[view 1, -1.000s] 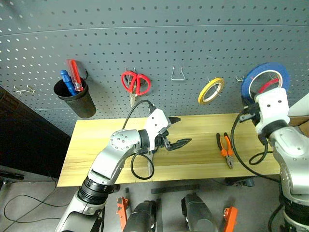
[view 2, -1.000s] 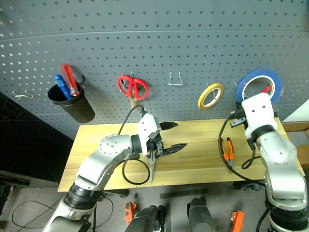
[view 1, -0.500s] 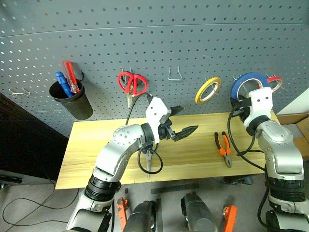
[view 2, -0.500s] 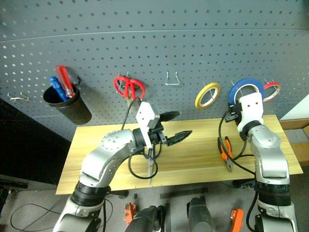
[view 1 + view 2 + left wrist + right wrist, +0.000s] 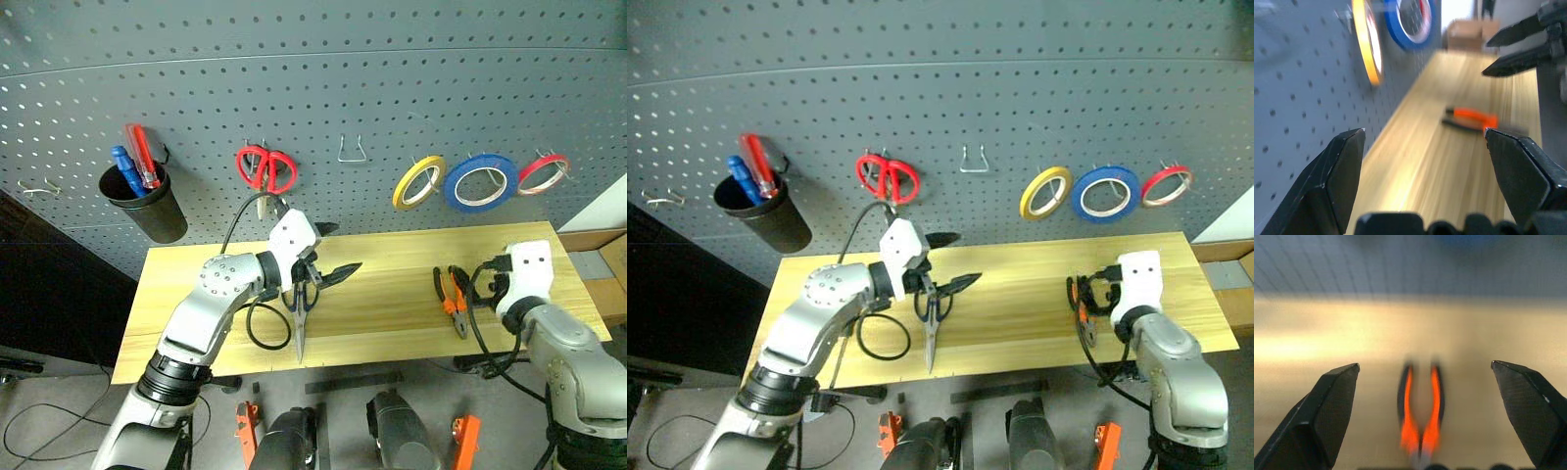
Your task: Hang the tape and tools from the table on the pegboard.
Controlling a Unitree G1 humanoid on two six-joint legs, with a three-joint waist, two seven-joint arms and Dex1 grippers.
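Pegboard (image 5: 323,88) cup (image 5: 147,208) holds seemingly two screwdrivers (image 5: 137,164); left claw (image 5: 331,253) and right claw (image 5: 1425,396) both gape, released.

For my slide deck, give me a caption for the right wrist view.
Open right tool lined up over orange-handled pliers on the wooden table.

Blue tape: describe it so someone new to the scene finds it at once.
On the pegboard above the table, three tape rings hang in a row at the right. The blue tape is the middle one, between the yellow roll and the red roll, and the largest.
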